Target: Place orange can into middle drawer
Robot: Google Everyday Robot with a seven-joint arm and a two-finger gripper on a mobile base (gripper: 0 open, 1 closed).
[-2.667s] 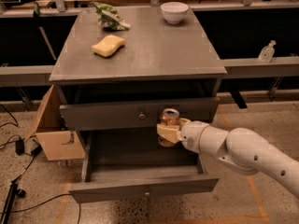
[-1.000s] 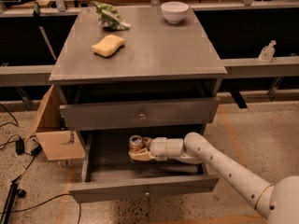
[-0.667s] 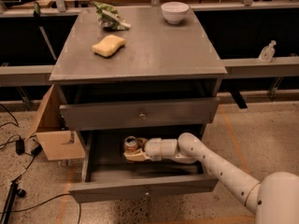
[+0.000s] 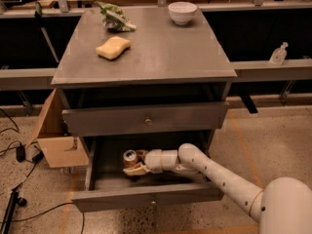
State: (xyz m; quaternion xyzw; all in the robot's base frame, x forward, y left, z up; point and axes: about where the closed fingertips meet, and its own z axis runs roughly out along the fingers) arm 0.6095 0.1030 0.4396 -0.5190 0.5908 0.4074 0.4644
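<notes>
The orange can (image 4: 129, 160) stands upright inside the open middle drawer (image 4: 151, 197), left of centre, with its silver top showing. My gripper (image 4: 137, 162) reaches in from the right on a white arm, and its fingers (image 4: 136, 169) are opening around the can's body low in the drawer. I cannot tell whether the can's base rests on the drawer floor. The drawer is pulled out towards the camera, with its knobbed front at the bottom.
The like grey drawer front (image 4: 146, 120) just above is closed. On the cabinet top lie a white bowl (image 4: 182, 12), a yellow sponge (image 4: 113, 47) and a green packet (image 4: 114, 17). A cardboard box (image 4: 56, 138) stands left of the cabinet, and cables lie on the floor.
My gripper carried the can from in front of the upper drawer down into the open middle drawer, then leftwards along it. It now sits lower and further left.
</notes>
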